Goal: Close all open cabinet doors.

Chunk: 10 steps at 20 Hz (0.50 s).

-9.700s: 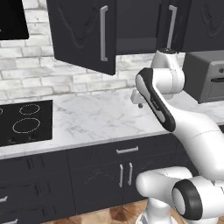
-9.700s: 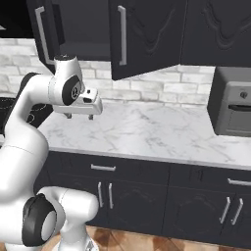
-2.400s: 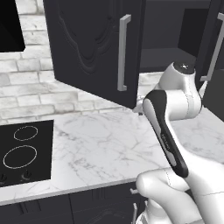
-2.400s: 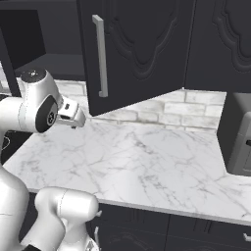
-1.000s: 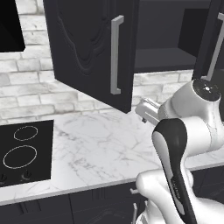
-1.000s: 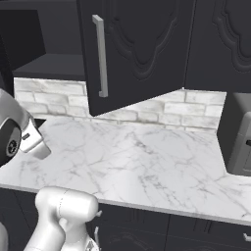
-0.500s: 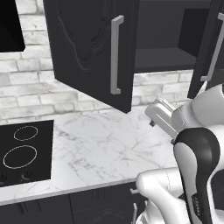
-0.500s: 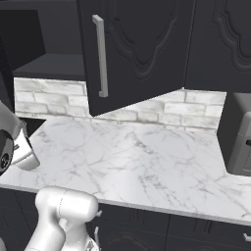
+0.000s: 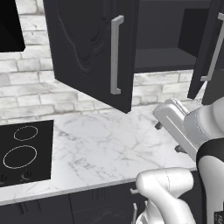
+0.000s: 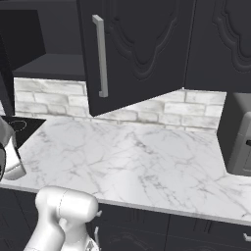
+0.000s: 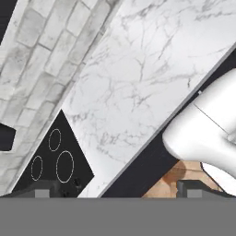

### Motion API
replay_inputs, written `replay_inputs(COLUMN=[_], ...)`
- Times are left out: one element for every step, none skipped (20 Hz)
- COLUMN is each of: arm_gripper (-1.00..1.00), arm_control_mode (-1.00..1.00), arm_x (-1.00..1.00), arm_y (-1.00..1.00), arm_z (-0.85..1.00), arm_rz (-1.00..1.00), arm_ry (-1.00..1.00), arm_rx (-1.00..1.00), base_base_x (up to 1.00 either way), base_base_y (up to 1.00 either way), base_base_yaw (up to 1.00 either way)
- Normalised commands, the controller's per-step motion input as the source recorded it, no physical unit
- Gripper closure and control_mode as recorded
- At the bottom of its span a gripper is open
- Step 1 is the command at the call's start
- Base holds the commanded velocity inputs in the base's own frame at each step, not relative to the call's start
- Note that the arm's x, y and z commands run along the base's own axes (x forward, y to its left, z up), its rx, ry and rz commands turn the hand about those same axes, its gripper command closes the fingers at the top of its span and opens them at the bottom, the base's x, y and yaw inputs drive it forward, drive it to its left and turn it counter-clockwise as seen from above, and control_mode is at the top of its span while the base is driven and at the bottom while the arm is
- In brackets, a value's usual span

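Since half a second ago the arm has swung further right and lower in the left base view, its white forearm now lying across the right edge, while both open cabinet doors hang as they did. Left cabinet door (image 9: pixel 89 48) stands swung well out over the counter (image 9: pixel 100 151), its carved face toward the camera and its long silver bar handle (image 9: pixel 115 54) vertical near its free edge. Right cabinet door (image 10: pixel 135 49) likewise stands open, angled out from the cabinet with its own handle (image 10: pixel 100 55) upright; between the two doors the dark cabinet shelf (image 9: pixel 164 59) is exposed. Further right a shut upper door (image 10: pixel 220 44) sits flush beside it. On the counter's left end lies a black cooktop (image 9: pixel 24 153) with white ring marks, against a pale brick backsplash (image 9: pixel 26 94). Pincer (image 11: pixel 117 188) is released, fingertips spread wide apart with nothing between them, pointing down at the counter edge and cooktop; its height above the counter cannot be judged reliably from the tilted hand view.
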Motion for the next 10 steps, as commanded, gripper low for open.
replay_inputs(arm_gripper=[-1.00, -1.00, -1.00, -1.00, -1.00, -1.00, -1.00, -1.00, -1.00, -1.00], arm_control_mode=[-1.00, -1.00, -1.00, -1.00, -1.00, -1.00, -1.00, -1.00, -1.00, -1.00], arm_x=[-0.19, -0.17, -0.13, -0.08, -0.04, -0.04, -0.05, -0.09, -0.13, -0.20], arm_y=[0.28, 0.29, 0.31, 0.32, 0.36, 0.37, 0.34, 0.31, 0.29, 0.24], arm_z=[0.12, 0.11, 0.10, 0.10, 0.09, 0.09, 0.10, 0.11, 0.11, 0.11], arm_rz=[0.00, 0.00, 0.00, 0.00, 0.00, 0.00, 0.00, 0.00, 0.00, 0.00], arm_ry=[0.00, 0.00, 0.00, 0.00, 0.00, 0.00, 0.00, 0.00, 0.00, 0.00], arm_rx=[0.08, 0.07, 0.07, 0.07, 0.05, 0.05, 0.04, 0.02, 0.02, 0.02], base_base_x=[0.00, 0.00, 0.00, 0.00, 0.00, 0.00, 0.00, 0.00, 0.00, 0.00], base_base_y=[0.00, 0.00, 0.00, 0.00, 0.00, 0.00, 0.00, 0.00, 0.00, 0.00], base_base_yaw=[0.00, 0.00, 0.00, 0.00, 0.00, 0.00, 0.00, 0.00, 0.00, 0.00])
